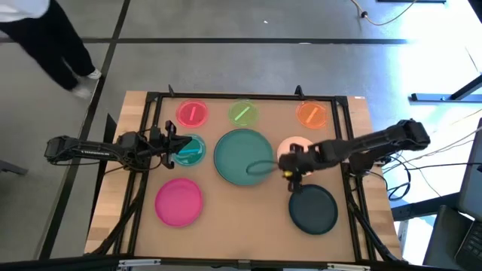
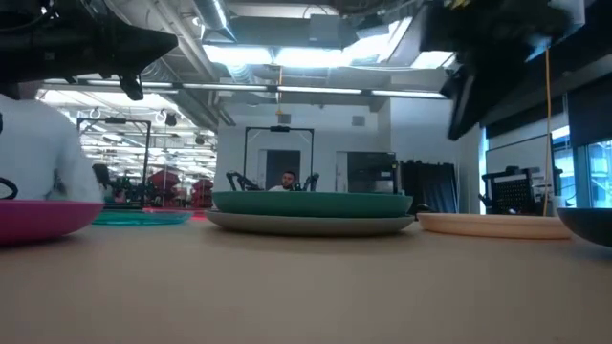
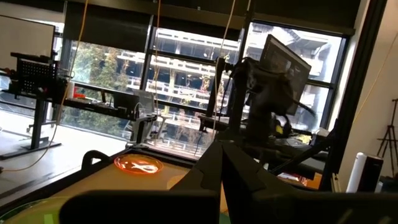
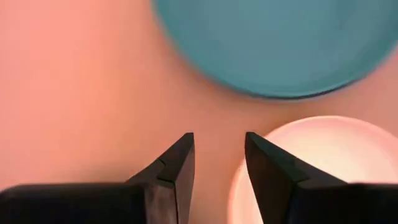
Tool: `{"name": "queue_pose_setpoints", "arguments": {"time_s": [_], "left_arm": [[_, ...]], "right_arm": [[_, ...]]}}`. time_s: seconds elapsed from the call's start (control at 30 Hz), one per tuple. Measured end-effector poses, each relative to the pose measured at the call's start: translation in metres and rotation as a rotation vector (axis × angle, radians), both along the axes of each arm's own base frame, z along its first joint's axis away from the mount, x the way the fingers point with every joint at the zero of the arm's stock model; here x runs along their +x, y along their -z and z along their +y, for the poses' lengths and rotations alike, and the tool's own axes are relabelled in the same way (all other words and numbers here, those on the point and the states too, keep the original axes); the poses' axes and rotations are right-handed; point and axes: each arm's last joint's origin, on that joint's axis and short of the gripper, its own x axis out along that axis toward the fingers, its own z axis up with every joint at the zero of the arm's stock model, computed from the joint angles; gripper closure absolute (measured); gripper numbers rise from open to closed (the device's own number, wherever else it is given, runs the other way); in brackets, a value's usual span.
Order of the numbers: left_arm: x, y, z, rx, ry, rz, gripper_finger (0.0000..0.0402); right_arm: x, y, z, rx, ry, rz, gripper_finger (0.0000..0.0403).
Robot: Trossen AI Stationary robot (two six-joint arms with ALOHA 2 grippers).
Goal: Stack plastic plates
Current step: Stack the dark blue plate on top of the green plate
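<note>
The large teal plate (image 1: 243,156) lies on a grey plate (image 2: 311,225) at the table's middle. The cream plate (image 1: 297,141) rests flat just right of them, and the dark plate (image 1: 312,208) nearer. The pink plate (image 1: 178,202) sits near left. Small red (image 1: 192,113), green (image 1: 242,113) and orange (image 1: 311,113) plates line the far side. My right gripper (image 4: 219,140) is open, pointing down, raised over the cream plate's rim (image 4: 323,155) and bare table. My left gripper (image 1: 179,145) is shut, level, above the small teal plate (image 1: 191,153).
A dark frame (image 1: 248,95) edges the table's far side and both ends. A person's legs (image 1: 53,41) stand on the floor beyond the far left corner. Another person (image 2: 288,180) shows far off in the room. Bare tabletop lies near the front edge (image 1: 241,226).
</note>
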Motion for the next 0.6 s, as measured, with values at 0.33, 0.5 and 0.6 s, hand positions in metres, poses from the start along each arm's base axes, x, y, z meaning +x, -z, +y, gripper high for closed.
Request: {"name": "queue_pose_setpoints", "arguments": {"time_s": [0.33,0.5,0.6], "left_arm": [[0.000,0.000,0.000,-0.016,0.005,-0.003,0.0401],[0.000,0.000,0.000,-0.019,0.006,-0.004,0.0401],[0.000,0.000,0.000,-0.016,0.016,-0.003,0.0401]], "right_arm": [[-0.030,0.007,0.040,-0.024,-0.028,0.174,0.0269],[-0.049,0.019,0.042,-0.032,0.077,0.298,0.0269],[-0.060,0.027,0.037,0.002,0.131,0.341,0.0269]]}}
